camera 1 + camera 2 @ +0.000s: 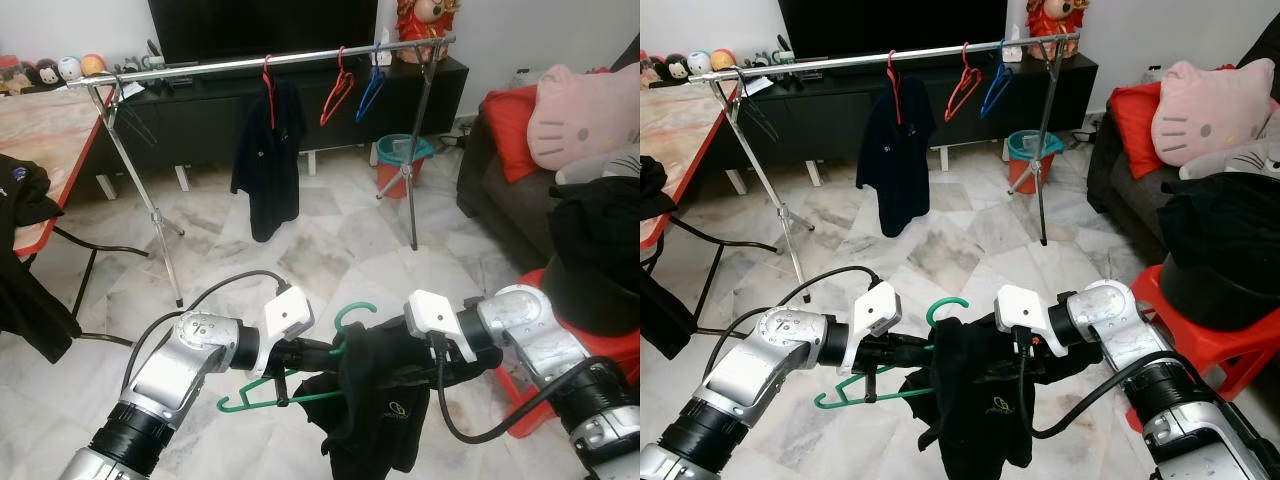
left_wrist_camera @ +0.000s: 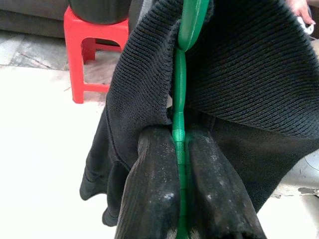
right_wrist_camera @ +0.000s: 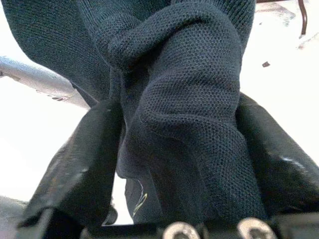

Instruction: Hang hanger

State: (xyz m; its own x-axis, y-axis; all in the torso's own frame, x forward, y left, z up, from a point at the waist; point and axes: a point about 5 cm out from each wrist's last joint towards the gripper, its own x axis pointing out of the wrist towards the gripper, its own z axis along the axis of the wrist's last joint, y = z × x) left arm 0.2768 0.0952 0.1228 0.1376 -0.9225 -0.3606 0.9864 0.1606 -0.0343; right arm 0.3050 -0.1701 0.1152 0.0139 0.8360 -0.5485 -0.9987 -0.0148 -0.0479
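The left hand is clamped on a green hanger, held low above the floor. A black shirt drapes over the hanger. The right hand pinches bunched shirt fabric. Beyond them stands a rail.

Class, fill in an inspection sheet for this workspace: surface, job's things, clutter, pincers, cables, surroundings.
Surface: marble floor.
Job's things: green hanger partly inside a black shirt; clothes rail ahead carries a hung black shirt, a red hanger and a blue hanger.
Clutter: red bucket with a teal liner beyond the rail.
Pincers: left pincer shut on the green hanger; right pincer gripping shirt fabric.
Cables: black cable over left arm.
Surroundings: red stool, sofa, television.
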